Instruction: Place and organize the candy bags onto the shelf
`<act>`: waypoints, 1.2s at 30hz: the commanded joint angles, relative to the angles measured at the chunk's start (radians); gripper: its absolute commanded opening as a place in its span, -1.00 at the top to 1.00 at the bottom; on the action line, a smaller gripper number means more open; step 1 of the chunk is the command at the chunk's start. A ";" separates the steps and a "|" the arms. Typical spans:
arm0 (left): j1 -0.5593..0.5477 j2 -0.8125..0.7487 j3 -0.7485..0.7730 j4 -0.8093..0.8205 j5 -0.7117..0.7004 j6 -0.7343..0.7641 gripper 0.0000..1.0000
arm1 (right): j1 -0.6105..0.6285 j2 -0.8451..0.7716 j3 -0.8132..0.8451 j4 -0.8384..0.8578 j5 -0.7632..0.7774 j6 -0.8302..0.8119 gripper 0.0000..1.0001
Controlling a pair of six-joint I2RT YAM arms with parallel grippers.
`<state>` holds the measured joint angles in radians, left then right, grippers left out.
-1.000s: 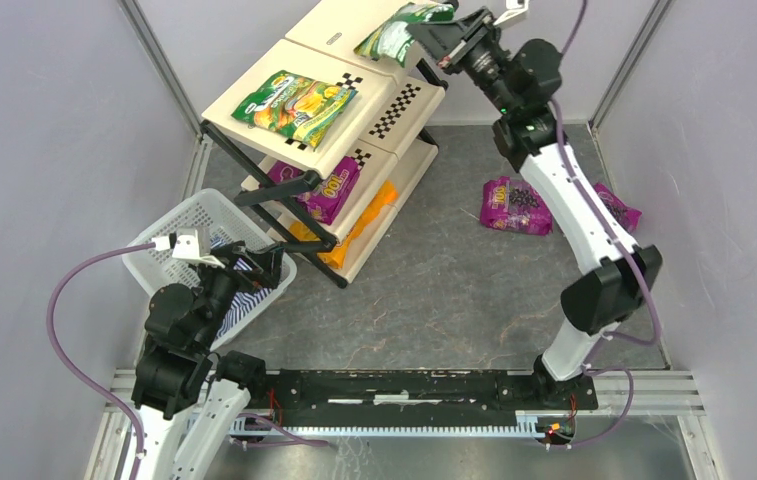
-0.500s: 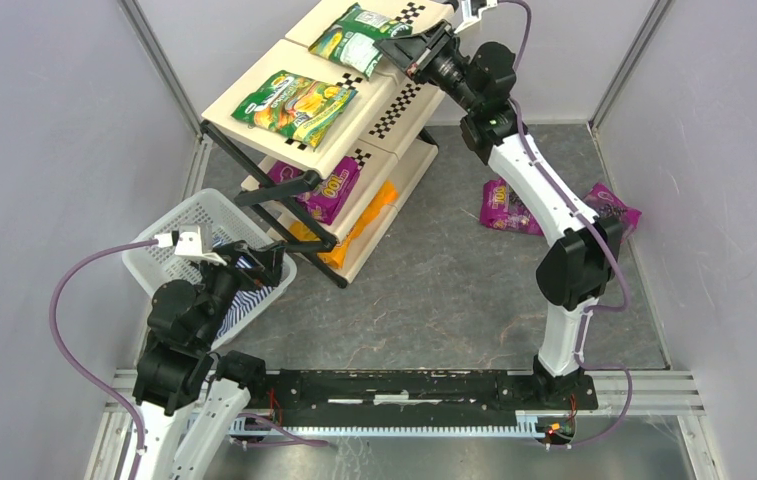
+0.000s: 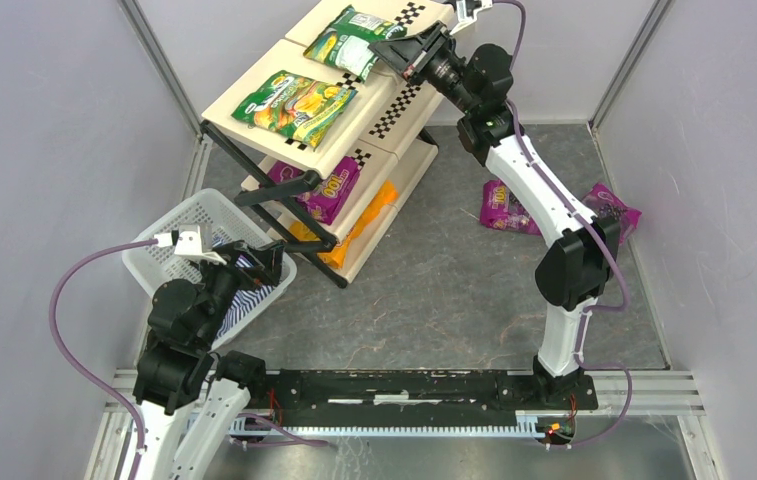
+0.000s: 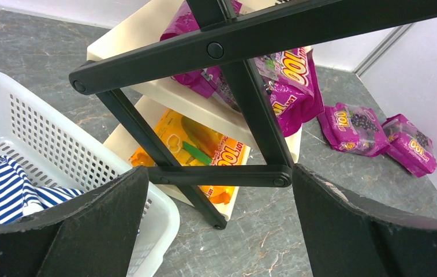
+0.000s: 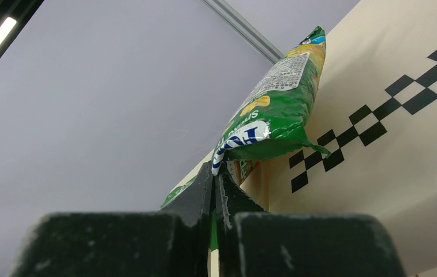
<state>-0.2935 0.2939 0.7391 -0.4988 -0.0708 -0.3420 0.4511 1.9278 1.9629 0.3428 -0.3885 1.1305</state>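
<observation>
**A:** Near end first. What is the left arm doing?

**B:** The left gripper hangs above the white mesh basket with its jaws wide and nothing in them. A striped cloth lies in the basket and isn't part of the count.

**A:** And the shelf?

**B:** The shelf stands just beyond the basket. Bottom tier has an orange bag. Middle tier has two purple bags. The nearer panel of the top tier has a green bag lying flat. That's four placed.

**A:** Any loose ones?

**B:** Two, lying on the table to the right of the shelf. The first loose purple bag is partly behind the right arm. The second loose purple bag is by the right wall.

**A:** Far end?

**B:** The right gripper is pinched tight on one edge of the held green bag, which is at the far top panel. I can't tell whether it's resting on the panel or just above it.

**A:** Your estimate?

**B:** Past halfway, I'd say. This bag needs letting go, and then the two purple ones are left. They probably belong on the middle tier with their matches.

**A:** Surface and room?

**B:** The table is grey, marbled and matte. Plain pale lilac-grey walls close off three sides, with metal posts in the far corners.
</observation>
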 commanded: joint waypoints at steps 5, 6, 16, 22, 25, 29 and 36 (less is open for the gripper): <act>0.005 0.005 0.005 0.025 -0.008 0.055 -1.00 | 0.010 -0.003 -0.039 0.098 -0.018 0.038 0.85; 0.005 0.005 0.006 0.025 -0.008 0.055 -1.00 | 0.013 -0.001 -0.042 0.103 -0.016 0.040 0.83; 0.005 0.002 0.005 0.022 -0.011 0.055 -1.00 | 0.021 0.010 -0.034 0.082 0.032 0.020 0.65; 0.005 -0.002 0.005 0.023 -0.012 0.055 -1.00 | 0.022 0.010 -0.016 0.039 0.045 -0.015 0.57; 0.005 -0.001 0.005 0.023 -0.011 0.055 -1.00 | 0.019 0.000 -0.019 0.022 0.050 -0.034 0.50; 0.005 -0.005 0.005 0.023 -0.011 0.055 -1.00 | 0.018 -0.031 -0.052 0.011 0.063 -0.058 0.26; 0.005 -0.015 0.005 0.023 -0.014 0.054 -1.00 | 0.003 -0.101 -0.113 -0.062 0.123 -0.112 -0.12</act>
<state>-0.2935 0.2863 0.7391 -0.4988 -0.0769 -0.3420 0.4713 1.8778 1.8908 0.3622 -0.3389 1.0950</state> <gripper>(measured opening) 0.997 0.524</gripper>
